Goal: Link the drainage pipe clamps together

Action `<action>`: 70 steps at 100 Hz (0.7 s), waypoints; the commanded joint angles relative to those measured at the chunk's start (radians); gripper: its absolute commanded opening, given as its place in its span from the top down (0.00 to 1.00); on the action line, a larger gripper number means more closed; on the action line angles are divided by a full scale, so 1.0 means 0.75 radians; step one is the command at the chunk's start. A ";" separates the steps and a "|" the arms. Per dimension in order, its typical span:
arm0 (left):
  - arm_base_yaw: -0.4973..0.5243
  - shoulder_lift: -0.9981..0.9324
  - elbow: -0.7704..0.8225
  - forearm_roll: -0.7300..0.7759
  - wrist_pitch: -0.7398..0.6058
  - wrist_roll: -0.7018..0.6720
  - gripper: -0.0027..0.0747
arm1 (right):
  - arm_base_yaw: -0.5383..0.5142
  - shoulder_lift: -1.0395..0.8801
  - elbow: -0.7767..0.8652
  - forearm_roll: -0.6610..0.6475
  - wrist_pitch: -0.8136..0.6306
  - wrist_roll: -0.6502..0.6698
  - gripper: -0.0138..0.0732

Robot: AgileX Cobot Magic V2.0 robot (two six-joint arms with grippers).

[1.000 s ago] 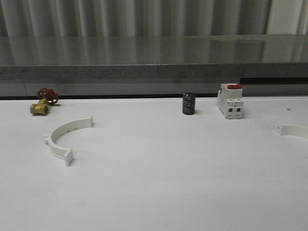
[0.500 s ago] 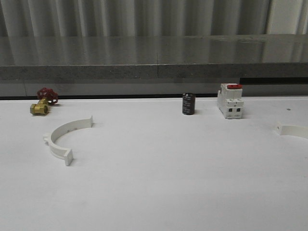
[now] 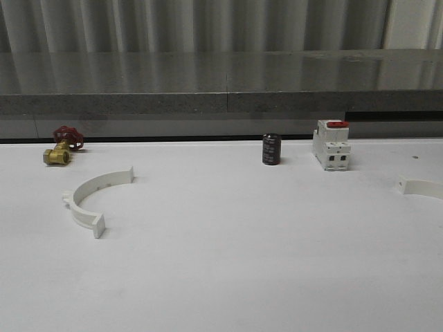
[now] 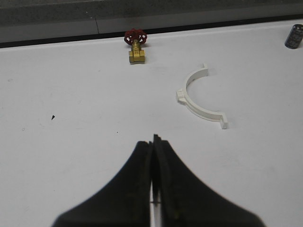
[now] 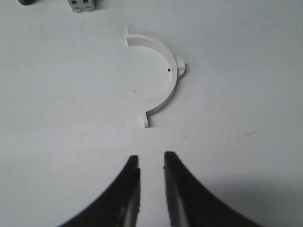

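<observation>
Two white half-ring drainage pipe clamps lie apart on the white table. One clamp (image 3: 90, 196) rests at the left, its opening facing right. The other clamp (image 3: 421, 187) is cut off by the right edge of the front view. In the left wrist view my left gripper (image 4: 154, 140) is shut with nothing in it, well short of the left clamp (image 4: 196, 108). In the right wrist view my right gripper (image 5: 150, 159) hangs open by a narrow gap, empty, a short way from the nearest tab of the right clamp (image 5: 174, 75).
A brass valve with a red handle (image 3: 61, 146) sits at the back left. A black cylinder (image 3: 271, 149) and a white switch with a red top (image 3: 331, 145) stand at the back, right of centre. A grey ledge (image 3: 221, 83) runs behind the table.
</observation>
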 commanded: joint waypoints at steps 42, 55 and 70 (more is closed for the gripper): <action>-0.011 0.011 -0.034 0.006 -0.091 -0.015 0.99 | -0.090 0.617 -0.376 0.007 0.042 -0.007 0.22; -0.011 0.011 -0.034 0.006 -0.091 -0.015 0.99 | -0.158 0.769 -0.467 0.024 0.047 -0.007 0.22; -0.011 0.011 -0.034 0.006 -0.091 -0.015 0.99 | -0.186 0.940 -0.556 0.026 0.058 -0.015 0.22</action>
